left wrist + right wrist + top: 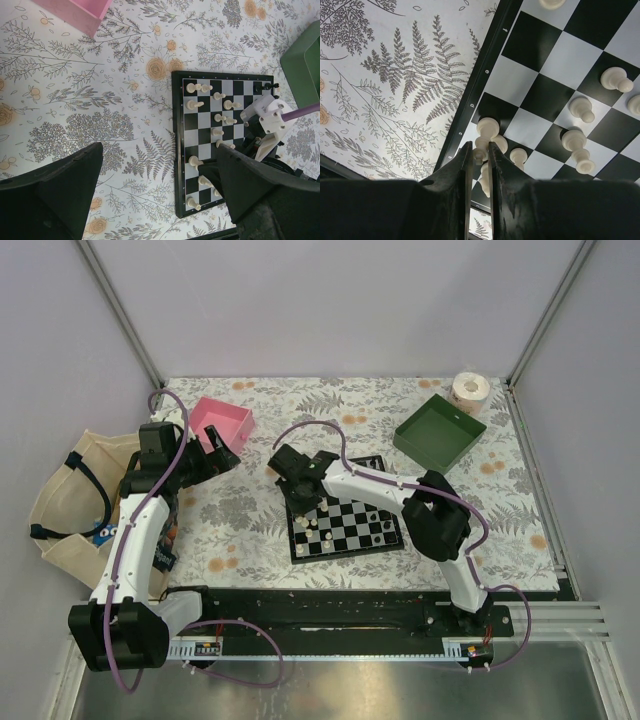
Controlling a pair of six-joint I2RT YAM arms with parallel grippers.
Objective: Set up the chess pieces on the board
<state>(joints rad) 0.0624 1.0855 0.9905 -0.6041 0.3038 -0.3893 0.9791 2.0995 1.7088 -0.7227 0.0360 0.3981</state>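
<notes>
You are looking at a table (250, 530) that is wearing a floral cover. A pink tray (225, 421) is sitting at the far left and a green tray (438, 431) at the far right. A roll of paper towel is standing just beyond the green tray. A cream cloth bag (70, 502) is slumping past the left edge.

Top view: we look from high above and behind the arm bases, angled down, far enough back to take in the whole table (240, 545). The board (345, 530) shows small, just below the right gripper (300, 500).

Left wrist view: we look steeply down from well above the table. The board lies ahead and to the right of the left gripper (159, 149), and the right arm (270, 117) reaches in on that same side.

Right wrist view: we sit very close. The lens points past the fingertips (466, 150) to the chess pieces (489, 127) just ahead, at the board's border.

All three views share the board's side that carries cream pieces.
</notes>
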